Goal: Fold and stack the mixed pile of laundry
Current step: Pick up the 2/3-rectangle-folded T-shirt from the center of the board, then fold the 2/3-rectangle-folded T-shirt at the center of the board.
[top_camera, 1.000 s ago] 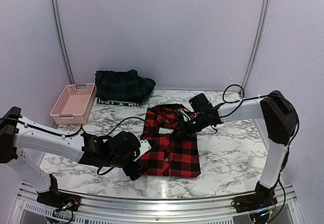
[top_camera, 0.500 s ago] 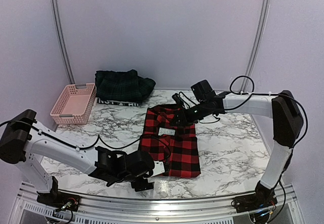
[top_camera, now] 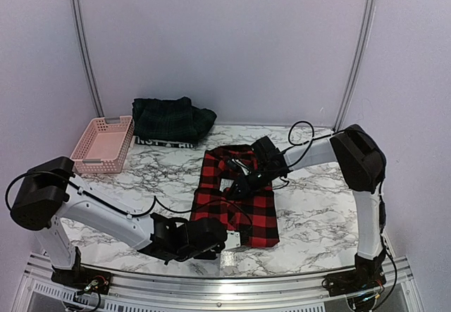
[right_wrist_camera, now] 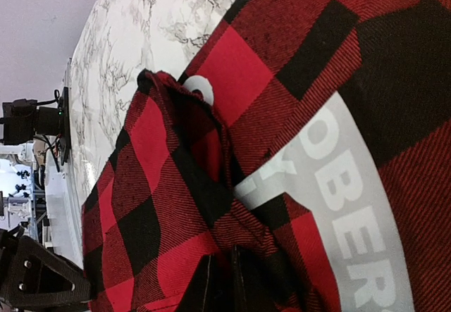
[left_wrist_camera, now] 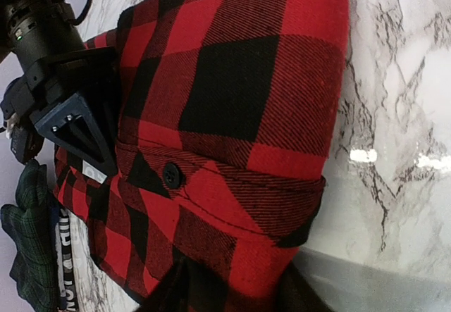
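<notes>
The red-and-black checked shirt [top_camera: 248, 213] lies folded flat at the middle of the marble table [top_camera: 317, 206]. My left gripper [top_camera: 224, 240] is at the shirt's near hem. In the left wrist view the gripper [left_wrist_camera: 232, 287] has the hem's folded edge filling the space between its fingers [left_wrist_camera: 169, 291]. My right gripper [top_camera: 243, 180] sits low on the shirt's upper part near the grey lettered label [right_wrist_camera: 338, 185]. It [right_wrist_camera: 224, 273] is shut, pinching a fold of the shirt [right_wrist_camera: 176, 185]. At the back left, the dark green plaid piece [top_camera: 173, 118] rests on a navy piece with a white lettered band [top_camera: 163, 141].
A pink perforated basket [top_camera: 102, 143] stands at the back left beside the green pile. Black cables [top_camera: 169, 203] trail over the table from both arms. The table's metal front rail [top_camera: 282, 284] runs just in front of my left gripper.
My left arm shifted a little along the shirt's near hem and its jaws narrowed onto the cloth. My right gripper moved down onto the shirt's upper part.
</notes>
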Controlling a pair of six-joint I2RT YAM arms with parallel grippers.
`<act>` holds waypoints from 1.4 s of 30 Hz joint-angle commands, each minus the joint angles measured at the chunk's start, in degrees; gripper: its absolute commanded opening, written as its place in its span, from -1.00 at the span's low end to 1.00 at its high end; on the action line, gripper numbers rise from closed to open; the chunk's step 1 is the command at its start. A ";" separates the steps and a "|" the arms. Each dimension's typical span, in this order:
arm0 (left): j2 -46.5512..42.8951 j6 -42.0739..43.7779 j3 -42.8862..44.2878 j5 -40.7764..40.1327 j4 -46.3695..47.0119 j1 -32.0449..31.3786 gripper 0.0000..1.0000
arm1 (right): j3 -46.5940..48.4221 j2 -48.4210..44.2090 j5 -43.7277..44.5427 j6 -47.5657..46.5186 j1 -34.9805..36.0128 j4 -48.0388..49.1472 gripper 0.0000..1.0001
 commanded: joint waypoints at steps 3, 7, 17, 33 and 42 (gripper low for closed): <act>-5.17 1.52 4.62 1.41 -2.43 -0.34 -0.83 | -2.11 1.16 -2.04 -2.03 0.56 0.58 -0.80; -8.90 -1.56 8.18 7.29 -12.18 -0.32 -1.00 | -6.38 -2.30 -3.02 -0.71 1.44 2.02 -0.79; -15.55 -11.52 19.04 26.07 -33.12 1.49 -1.00 | -19.79 -14.40 -8.77 1.43 9.39 2.13 -0.71; -13.95 -14.14 23.98 45.72 -39.86 6.02 -1.00 | 2.87 -14.85 -6.66 -3.56 -4.27 -9.97 -0.25; -7.70 -9.66 30.78 47.43 -42.18 13.80 -1.00 | 11.96 1.60 0.27 -2.82 -5.89 -9.17 -0.39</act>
